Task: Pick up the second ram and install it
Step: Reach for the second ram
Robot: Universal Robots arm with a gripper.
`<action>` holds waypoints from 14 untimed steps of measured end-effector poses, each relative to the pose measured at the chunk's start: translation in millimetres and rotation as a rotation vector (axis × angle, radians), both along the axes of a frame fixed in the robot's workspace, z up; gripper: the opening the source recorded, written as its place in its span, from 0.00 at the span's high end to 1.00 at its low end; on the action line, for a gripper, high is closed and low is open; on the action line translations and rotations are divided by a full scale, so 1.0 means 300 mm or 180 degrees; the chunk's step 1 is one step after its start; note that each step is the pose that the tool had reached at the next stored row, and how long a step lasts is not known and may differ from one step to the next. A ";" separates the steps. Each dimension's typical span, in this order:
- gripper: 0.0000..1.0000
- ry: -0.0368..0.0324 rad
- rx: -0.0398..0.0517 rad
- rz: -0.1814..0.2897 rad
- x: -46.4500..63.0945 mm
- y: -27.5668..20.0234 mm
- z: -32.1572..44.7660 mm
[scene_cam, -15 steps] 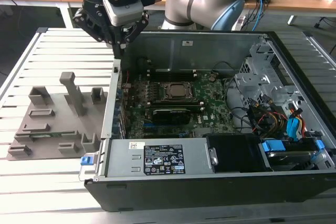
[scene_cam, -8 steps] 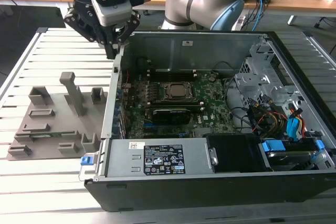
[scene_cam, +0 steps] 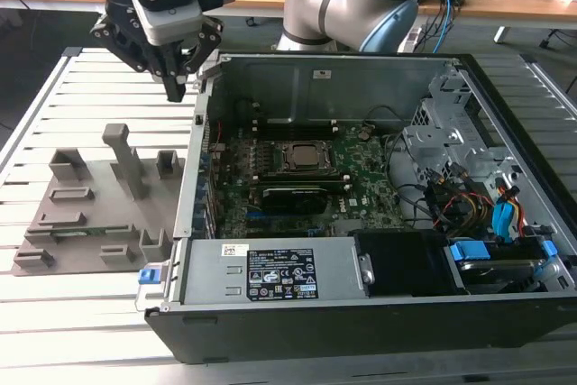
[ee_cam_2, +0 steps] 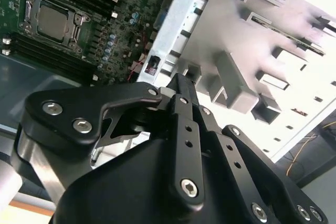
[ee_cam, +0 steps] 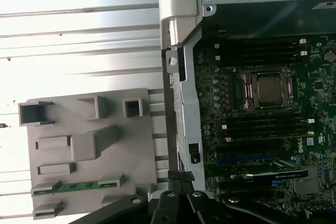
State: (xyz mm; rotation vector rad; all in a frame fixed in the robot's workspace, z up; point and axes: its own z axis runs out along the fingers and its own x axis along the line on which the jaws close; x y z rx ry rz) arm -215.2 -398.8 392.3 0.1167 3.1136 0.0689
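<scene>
- Exterior view's left: a grey holder tray (scene_cam: pixel 113 209) lies on the slatted table (scene_cam: pixel 54 313); the second ram (ee_cam: pixel 73 187), green in the first wrist view, sits in a slot along one edge of that tray, untouched.
- Further right, the gripper (scene_cam: pixel 176 92) hangs above the table past the tray, just beside a corner of the open computer case (scene_cam: pixel 207 268), its fingers (ee_cam_2: pixel 184 119) pressed together and gripping nothing.
- Right of it, the motherboard (scene_cam: pixel 361 196) with its CPU socket (scene_cam: pixel 305 158) lies inside the case.
</scene>
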 end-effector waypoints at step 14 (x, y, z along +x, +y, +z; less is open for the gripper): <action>0.89 0.0000 0.0000 0.0000 -0.090 0.000 -0.002</action>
